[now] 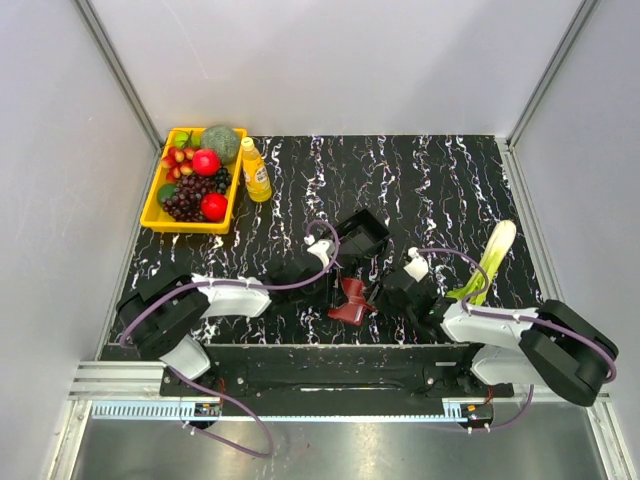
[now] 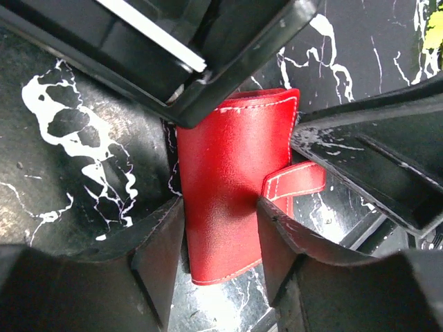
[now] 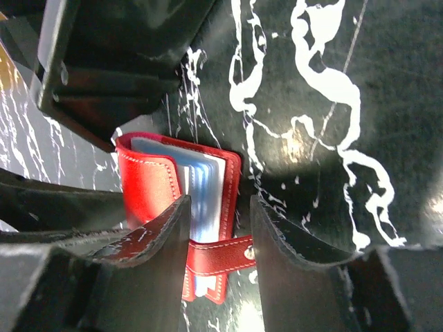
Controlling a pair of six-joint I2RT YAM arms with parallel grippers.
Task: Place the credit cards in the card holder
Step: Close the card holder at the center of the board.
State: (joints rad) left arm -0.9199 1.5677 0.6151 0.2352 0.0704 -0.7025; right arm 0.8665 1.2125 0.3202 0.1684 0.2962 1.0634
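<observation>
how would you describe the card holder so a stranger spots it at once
On the black marbled table, look near the front edge, just in front of the black tray. The card holder is there: the only dark red, leather-look piece, white-stitched, with a strap tab.

The top camera looked down from high behind the six o'clock edge of the table, facing twelve o'clock. Both wrist cameras sat very close, from opposite sides, sharing the red card holder.
</observation>
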